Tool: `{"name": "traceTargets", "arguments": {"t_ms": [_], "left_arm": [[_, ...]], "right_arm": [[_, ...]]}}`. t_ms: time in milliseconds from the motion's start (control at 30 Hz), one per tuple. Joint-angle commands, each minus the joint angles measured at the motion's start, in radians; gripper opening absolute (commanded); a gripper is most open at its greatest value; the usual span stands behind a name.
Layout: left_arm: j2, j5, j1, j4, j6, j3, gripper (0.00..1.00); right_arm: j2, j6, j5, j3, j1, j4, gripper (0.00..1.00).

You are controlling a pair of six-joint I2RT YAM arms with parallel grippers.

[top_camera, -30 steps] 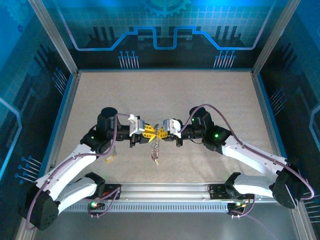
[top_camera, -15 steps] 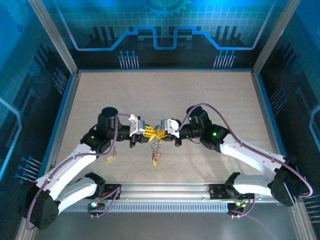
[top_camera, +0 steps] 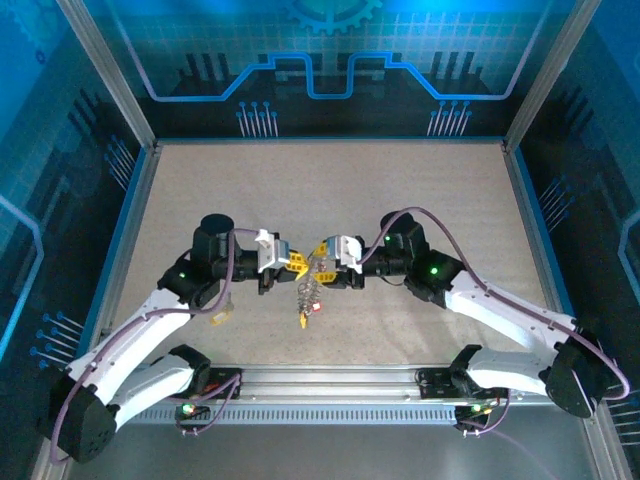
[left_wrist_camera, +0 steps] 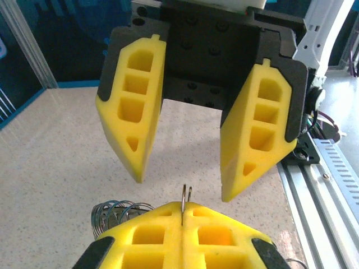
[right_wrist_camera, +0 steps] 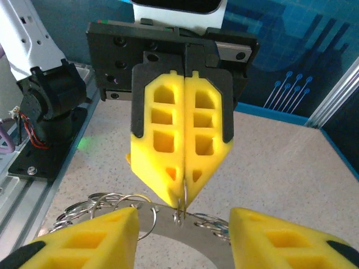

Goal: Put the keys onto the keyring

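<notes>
Speckled beige tabletop [top_camera: 330,190] edged by silver aluminium rails [top_camera: 330,380], enclosed by blue circuit-patterned wall panels [top_camera: 330,60]

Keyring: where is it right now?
Right wrist view, bottom centre: the keyring is pinched by the shut left gripper, its band lying between the open right gripper's fingers, above mid-table.

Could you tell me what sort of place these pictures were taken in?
Probably a robot test cell in a lab: a speckled tabletop fenced by aluminium frame posts, blue circuit-pattern wall panels, and two arms bolted to a rail at its near edge.
</notes>
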Motion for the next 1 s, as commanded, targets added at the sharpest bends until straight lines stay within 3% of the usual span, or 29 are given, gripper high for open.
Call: {"name": "traceTargets", "arguments": {"t_ms": [0,133,333,533,767,967], "left_arm": [[-0.036,-0.029,0.017,0.065,-0.024,-0.011,0.00],[-0.041,-0.075,0.054,0.051,-0.052,0.005,0.00],[-0.034,-0.231,0.127,0.066,-0.137,0.007,0.00],[-0.040,-0.393,0.320,0.192,-0.330,-0.036,0.00],[-0.054,-0.432,0.546,0.192,-0.434,-0.016,0.00],[-0.053,-0.468,0.590,0.147,-0.398,-0.009,0.00]], "right_arm": [[-0.026,0.006,-0.014,-0.030,-0.013,0.048,0.56],[-0.026,0.010,0.013,-0.031,-0.017,0.057,0.55],[0.025,0.004,-0.018,-0.021,0.004,0.069,0.55],[0.097,0.017,0.038,-0.048,0.050,0.113,0.53],[0.349,0.045,0.096,-0.017,0.184,0.273,0.51],[0.614,0.073,0.100,0.127,0.251,0.346,0.51]]}}
